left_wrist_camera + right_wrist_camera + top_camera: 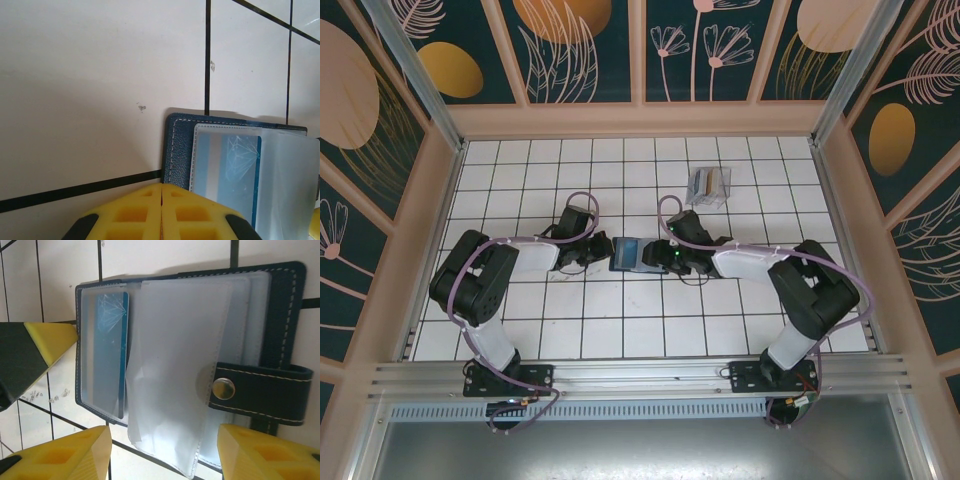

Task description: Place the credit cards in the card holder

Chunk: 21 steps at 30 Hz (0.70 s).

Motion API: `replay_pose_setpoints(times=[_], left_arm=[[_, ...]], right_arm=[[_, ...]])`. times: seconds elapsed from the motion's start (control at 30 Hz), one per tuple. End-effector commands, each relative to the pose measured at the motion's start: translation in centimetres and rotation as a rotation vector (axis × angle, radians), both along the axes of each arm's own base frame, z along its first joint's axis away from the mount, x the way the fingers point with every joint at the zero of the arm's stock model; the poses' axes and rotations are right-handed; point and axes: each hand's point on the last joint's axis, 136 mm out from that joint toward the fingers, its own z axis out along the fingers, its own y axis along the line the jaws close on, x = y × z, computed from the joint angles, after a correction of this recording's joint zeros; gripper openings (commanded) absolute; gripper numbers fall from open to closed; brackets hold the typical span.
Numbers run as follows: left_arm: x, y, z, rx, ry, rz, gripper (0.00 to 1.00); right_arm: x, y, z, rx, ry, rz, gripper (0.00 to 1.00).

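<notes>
The card holder lies open on the tiles between my two grippers, navy outside with clear sleeves fanned out. A blue card sits in its left sleeve. The snap strap points left. My left gripper is shut, its tips resting at the holder's left edge. My right gripper is open, low over the holder, its fingers on either side of a loose sleeve without touching it. Credit cards, orange and grey, stand in a clear tray.
The clear tray stands on the tiles behind the right arm, near the back wall. Wooden walls close the table on three sides. The left gripper's yellow finger shows in the right wrist view beside the holder.
</notes>
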Motion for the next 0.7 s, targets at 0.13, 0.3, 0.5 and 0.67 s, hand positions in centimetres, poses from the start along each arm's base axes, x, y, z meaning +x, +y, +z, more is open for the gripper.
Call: replay_pose_setpoints(times=[0.13,0.3,0.5,0.67], left_arm=[[-1.8,0.5,-2.6,0.042,0.114,-0.014,0.09],[-1.6,0.4,-2.2,0.03,0.109,-0.014,0.09],[-2.0,-0.5,-1.1,-0.156,0.153,-0.011,0.1],[-1.1,2.4,0.6,-0.259,0.132,0.104,0.18]], right_arm=[[1.1,1.4,0.8,0.095,-0.012,0.01,0.58],[1.8,2.4,2.5,0.138,-0.066,0.046,0.56],[2.4,4.7,4.1,0.217,-0.107,0.125,0.55],[2.1,7.3,4.2,0.271,-0.101,0.182,0.52]])
